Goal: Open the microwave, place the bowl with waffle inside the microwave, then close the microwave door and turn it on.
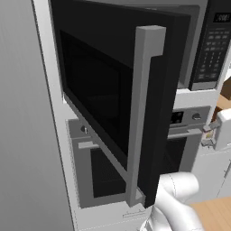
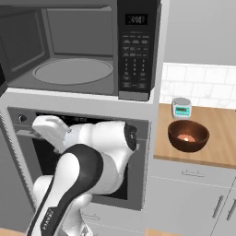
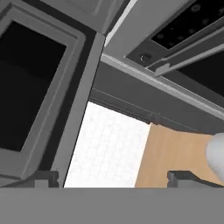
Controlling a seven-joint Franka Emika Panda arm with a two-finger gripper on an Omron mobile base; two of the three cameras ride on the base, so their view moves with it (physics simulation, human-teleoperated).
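Right base view: microwave door [image 1: 135,113] swung wide, cavity [image 2: 73,69] with glass turntable exposed; bowl with waffle [image 2: 188,135] sits on wooden counter [image 2: 221,138] near its left edge, well right of gripper [image 3: 113,177]; jaws spread wide, empty. Bowl dark, glossy, round, no long axis; reach rightward next, I'd judge.

Kitchen, rendered.
Built-in microwave [image 2: 78,50] stacked over oven [image 1: 135,167]; wood counter [image 2: 221,138] and tiled backsplash [image 2: 198,85] right of it.
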